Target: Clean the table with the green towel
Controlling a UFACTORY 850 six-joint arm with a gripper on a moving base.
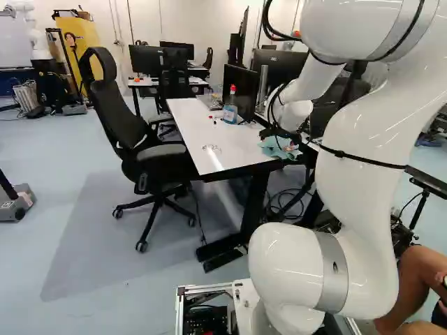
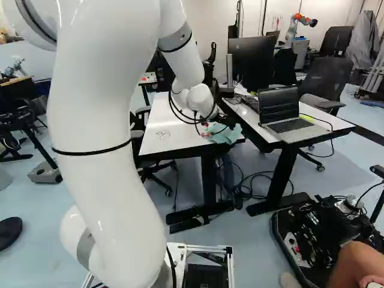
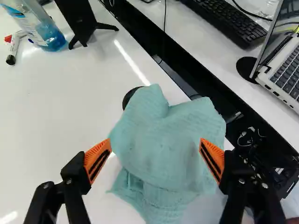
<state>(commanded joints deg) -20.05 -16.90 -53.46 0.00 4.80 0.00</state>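
Tool state: the black two-finger tool with orange pads [image 2: 212, 128] stands wide, one finger at each side of the cloth.
Towel position: the light green, crumpled fabric towel [image 3: 163, 144] lies on the white-topped bench [image 3: 60, 102], between and ahead of the fingertips of the tool [image 3: 156, 145].
Towel extent: one side reaches the bench edge at the dark gap; whether it hangs over appears uncertain from this angle.
Adjacent item: a black round object [image 3: 129, 96], partly covered by the towel.
Far items: clear plastic bottle of blue liquid with red cap [image 1: 230, 106], near a black monitor stand [image 3: 83, 21]; black-capped marker [image 3: 12, 50] beside the bottle.
Across gap: open silver laptop [image 2: 293, 125] on a second white table [image 2: 327, 127].
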